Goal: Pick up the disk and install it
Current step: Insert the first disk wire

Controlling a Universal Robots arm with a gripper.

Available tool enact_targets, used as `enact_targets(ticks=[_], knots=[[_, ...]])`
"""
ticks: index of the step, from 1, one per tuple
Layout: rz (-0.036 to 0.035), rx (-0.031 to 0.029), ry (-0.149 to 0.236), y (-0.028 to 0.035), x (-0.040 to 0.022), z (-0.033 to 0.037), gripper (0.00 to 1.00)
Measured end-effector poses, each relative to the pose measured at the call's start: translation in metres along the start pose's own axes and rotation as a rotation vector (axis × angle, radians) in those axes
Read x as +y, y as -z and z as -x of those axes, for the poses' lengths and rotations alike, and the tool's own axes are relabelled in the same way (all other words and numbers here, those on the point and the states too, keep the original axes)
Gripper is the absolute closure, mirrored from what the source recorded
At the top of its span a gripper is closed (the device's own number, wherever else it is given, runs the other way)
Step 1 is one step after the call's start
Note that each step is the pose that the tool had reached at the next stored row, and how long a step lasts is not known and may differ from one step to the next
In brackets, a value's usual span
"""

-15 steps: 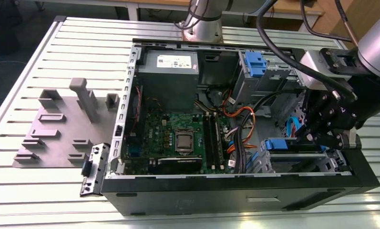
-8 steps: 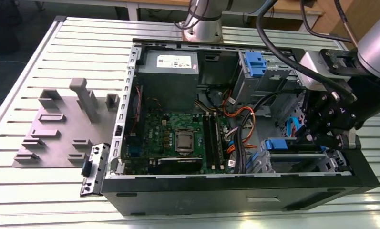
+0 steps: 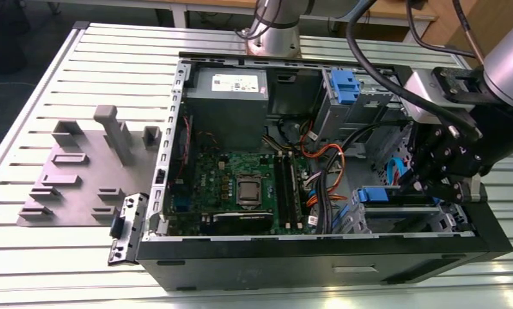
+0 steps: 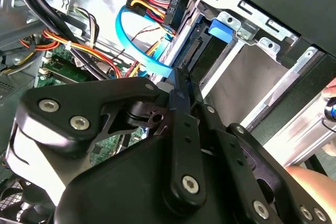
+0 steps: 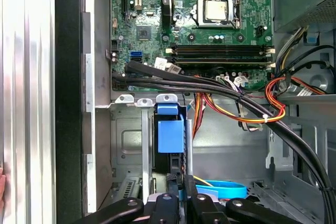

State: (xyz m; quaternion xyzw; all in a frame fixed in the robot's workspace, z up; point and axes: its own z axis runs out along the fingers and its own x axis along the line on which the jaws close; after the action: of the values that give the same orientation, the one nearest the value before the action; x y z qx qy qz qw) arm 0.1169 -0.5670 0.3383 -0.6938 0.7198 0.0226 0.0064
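Claw (image 5: 178, 195) clenched on disk (image 5: 170, 135), standing on edge in drive bay of open computer case (image 3: 325, 251).

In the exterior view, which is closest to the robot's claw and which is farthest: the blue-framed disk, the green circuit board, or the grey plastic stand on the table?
Measured from the gripper:
1. The disk, in the bay right beside it.
2. The green circuit board, mid-case, toward the exterior view's left.
3. The grey plastic stand, outside the computer case, far at the exterior view's left.
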Motion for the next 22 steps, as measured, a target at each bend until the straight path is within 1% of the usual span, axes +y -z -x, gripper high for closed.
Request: enact_targets(ticks=[1,6,12,13,14,15,20,22], knots=[[0.0,-0.0006,0.0,0.0,0.0,-0.0001,0.84],[-0.0001,-0.0095,0.0,-0.0001,0.0004,-0.0002,0.84],[0.0,-0.0104,0.0,-0.0001,0.0005,-0.0016,0.84],[-0.0001,-0.012,0.0,-0.0002,0.0006,-0.0017,0.84],[-0.0003,-0.0156,0.0,-0.0004,0.0007,-0.0018,0.84],[-0.0004,-0.0179,0.0,-0.0007,0.0007,-0.0019,0.84],[-0.0005,-0.0182,0.0,-0.0016,0.0006,-0.0031,0.84],[-0.0005,-0.0184,0.0,-0.003,0.0006,-0.0036,0.84]])
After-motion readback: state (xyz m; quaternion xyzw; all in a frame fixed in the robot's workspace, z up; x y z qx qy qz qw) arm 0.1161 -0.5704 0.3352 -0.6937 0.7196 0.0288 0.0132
